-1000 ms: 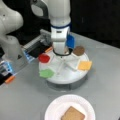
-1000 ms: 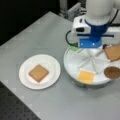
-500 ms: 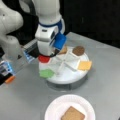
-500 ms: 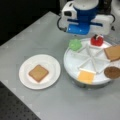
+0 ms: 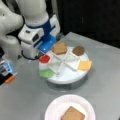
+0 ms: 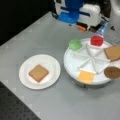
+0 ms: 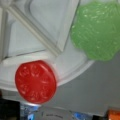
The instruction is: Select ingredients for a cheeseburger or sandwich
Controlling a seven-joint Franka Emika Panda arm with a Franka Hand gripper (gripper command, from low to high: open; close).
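Note:
A tan bread square [image 5: 73,115] [image 6: 38,73] lies alone on the white paper plate [image 5: 53,110] [image 6: 26,63]. The round white divided tray [image 5: 65,78] [image 6: 73,61] holds the other ingredients. They are the red tomato disc [image 5: 45,59] [image 6: 97,40] [image 7: 35,81], green lettuce [image 5: 46,73] [image 6: 75,44] [image 7: 97,30], a second bread square [image 5: 60,48] [image 6: 113,52], the brown patty [image 5: 78,50] [image 6: 112,72] and yellow cheese [image 5: 85,65] [image 6: 85,76]. My gripper [image 5: 42,52] [image 6: 72,23] hangs just outside the tray rim, nearest the tomato. Its fingers do not show in the wrist view.
An orange and blue object [image 5: 8,73] [image 6: 82,28] sits on the table beside the arm's white base [image 5: 10,40]. A dark perforated mat [image 6: 10,106] borders the grey table at a front view's bottom left.
The arm has swung from over the tray's middle out past its rim by the tomato and lettuce. All food pieces stay where they were.

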